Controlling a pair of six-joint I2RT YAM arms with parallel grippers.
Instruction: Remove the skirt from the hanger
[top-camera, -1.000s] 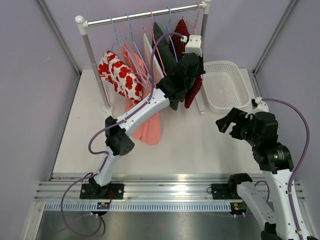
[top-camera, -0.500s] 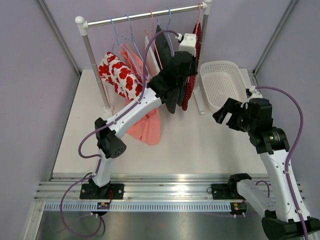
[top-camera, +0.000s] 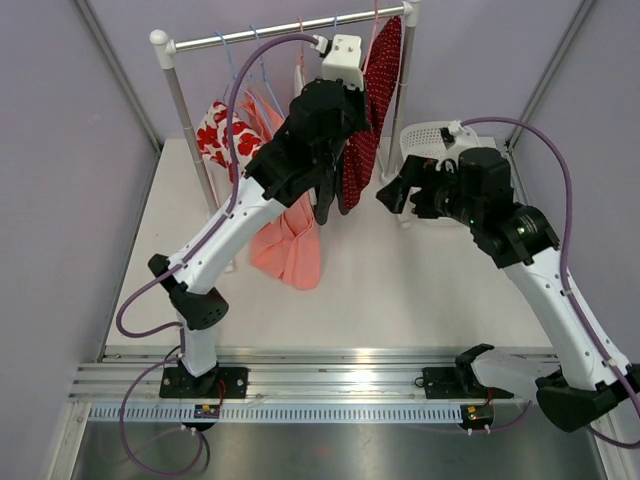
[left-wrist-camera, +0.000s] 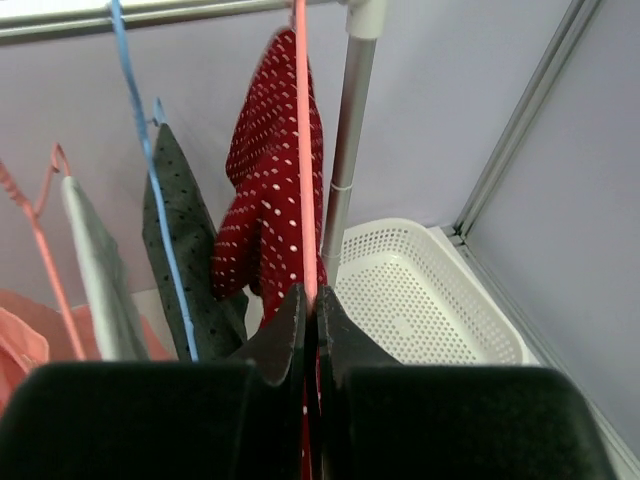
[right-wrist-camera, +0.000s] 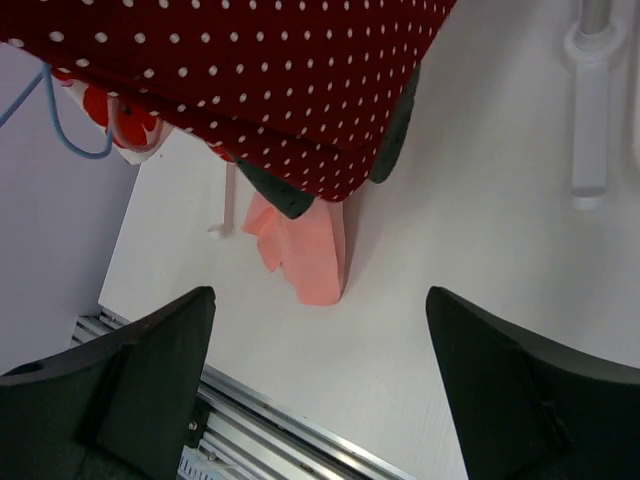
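The red skirt with white dots (top-camera: 372, 100) hangs from a pink hanger (left-wrist-camera: 300, 150) at the right end of the rail. My left gripper (left-wrist-camera: 310, 300) is shut on the hanger's wire, just below the rail, with the skirt (left-wrist-camera: 265, 200) hanging beyond the fingers. In the top view the left gripper (top-camera: 352, 62) is high up beside the skirt. My right gripper (top-camera: 396, 190) is open and empty, to the right of the skirt's lower part. In the right wrist view the skirt's hem (right-wrist-camera: 250, 70) fills the top, above the open right gripper (right-wrist-camera: 320, 300).
A white perforated basket (top-camera: 432, 135) sits at the back right, behind the right arm. The rail (top-camera: 240, 38) also holds a dark dotted garment (left-wrist-camera: 180, 250), a grey one (left-wrist-camera: 95, 260), a coral one (top-camera: 290, 240) and a white one with red flowers (top-camera: 215, 135). The rack's post foot (right-wrist-camera: 590, 150) is close by.
My left arm has risen with the hanger, lifting the red skirt up and to the left. My right arm has moved left and up, close to the skirt.
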